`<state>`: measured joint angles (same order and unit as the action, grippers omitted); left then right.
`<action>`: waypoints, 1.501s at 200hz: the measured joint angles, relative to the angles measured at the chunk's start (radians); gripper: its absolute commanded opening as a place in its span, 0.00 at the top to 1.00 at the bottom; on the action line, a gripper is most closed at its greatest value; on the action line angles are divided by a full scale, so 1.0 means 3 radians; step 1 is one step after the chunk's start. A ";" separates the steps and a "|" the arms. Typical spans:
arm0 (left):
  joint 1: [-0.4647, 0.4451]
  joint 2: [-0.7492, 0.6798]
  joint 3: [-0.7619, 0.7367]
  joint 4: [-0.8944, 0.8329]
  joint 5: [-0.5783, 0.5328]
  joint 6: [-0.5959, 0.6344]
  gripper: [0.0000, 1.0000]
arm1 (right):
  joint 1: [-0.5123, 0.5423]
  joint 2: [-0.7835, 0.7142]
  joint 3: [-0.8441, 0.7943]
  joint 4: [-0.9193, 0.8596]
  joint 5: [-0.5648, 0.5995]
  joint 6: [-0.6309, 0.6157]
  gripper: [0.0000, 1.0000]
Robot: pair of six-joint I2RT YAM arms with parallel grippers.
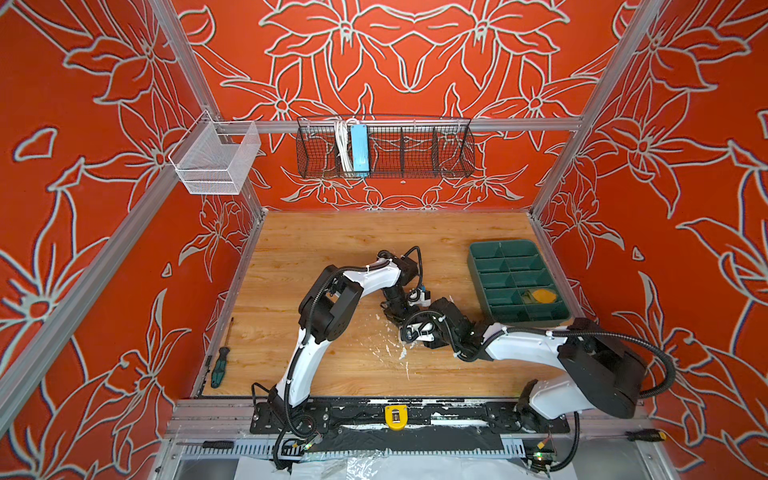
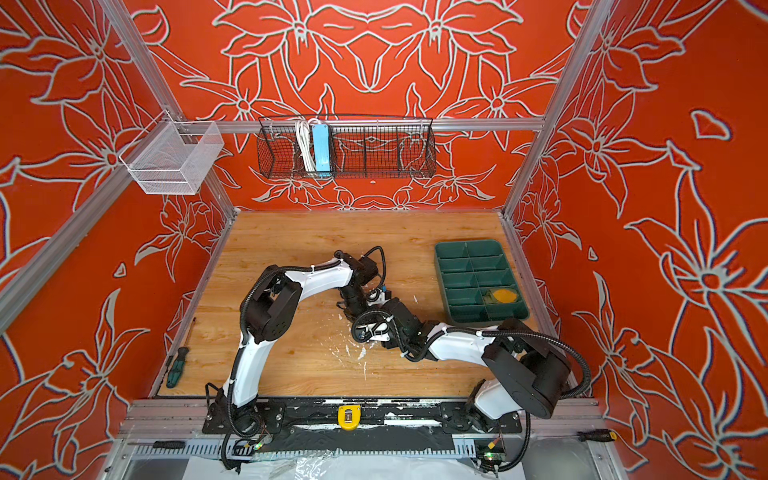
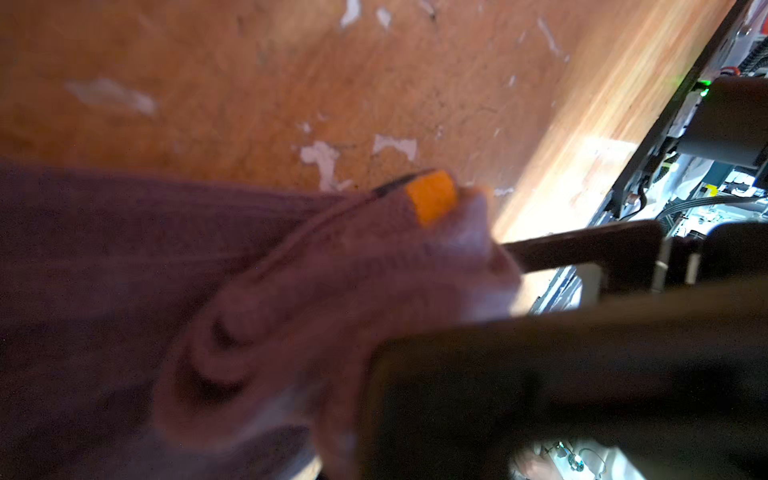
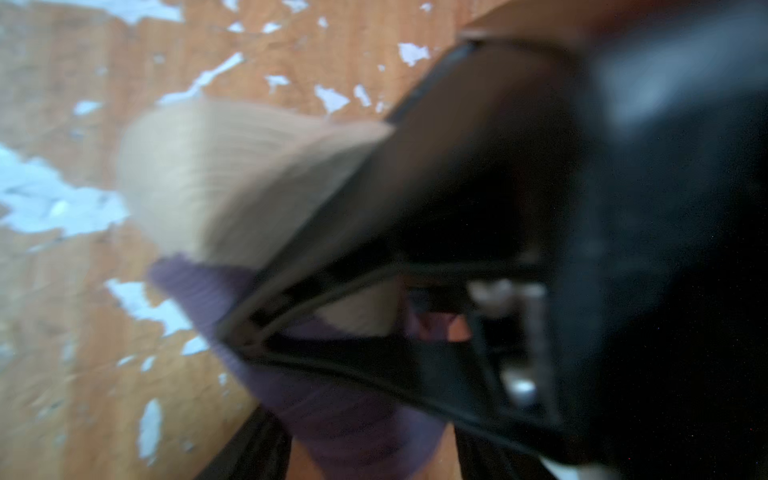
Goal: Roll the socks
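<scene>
The purple sock (image 3: 291, 270), with a yellow cuff stripe (image 3: 432, 199), lies bunched on the wooden table. Its beige toe (image 4: 232, 178) shows in the right wrist view. In both top views the two grippers meet at mid-table and hide it. My left gripper (image 1: 392, 311) is shut on the purple sock. One black left finger (image 4: 374, 291) crosses the right wrist view. My right gripper (image 4: 365, 453) stands open astride the sock (image 4: 332, 407), with table showing on both sides. The yellow and olive-green sock (image 1: 539, 296) sits rolled in one compartment of the green tray (image 1: 473, 266).
The green tray stands at the right edge, close to the right arm. A green-handled screwdriver (image 1: 219, 368) lies at the table's left edge. White flakes (image 1: 401, 353) dot the wood in front of the grippers. A black wire basket (image 1: 386, 149) hangs on the back wall.
</scene>
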<state>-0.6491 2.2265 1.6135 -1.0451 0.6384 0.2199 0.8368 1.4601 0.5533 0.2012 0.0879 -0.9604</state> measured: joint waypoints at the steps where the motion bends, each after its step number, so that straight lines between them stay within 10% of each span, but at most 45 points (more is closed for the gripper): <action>1: 0.0000 0.0000 0.0000 0.0000 0.0000 0.0000 0.93 | 0.0000 -0.0001 -0.0001 0.0001 0.0001 0.0001 0.40; 112: -0.0029 -0.0071 -0.0023 0.0051 -0.0090 0.0062 0.93 | 0.0179 -0.0010 -0.0039 -0.0038 0.0141 0.0017 0.43; 195: -0.0076 -0.0112 -0.0013 0.0055 -0.0230 0.0045 1.00 | 0.0312 -0.1118 -0.0141 -0.0632 0.0074 0.0057 0.39; 300: -0.0103 -0.0258 -0.0195 0.0258 -0.0296 0.0053 1.00 | 0.0095 -0.0256 -0.0172 0.0100 -0.0066 0.0336 0.40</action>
<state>-0.6800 2.1490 1.5551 -0.9676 0.5495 0.2359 0.8654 1.3834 0.5018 0.2314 0.0681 -0.8597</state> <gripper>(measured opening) 0.145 0.600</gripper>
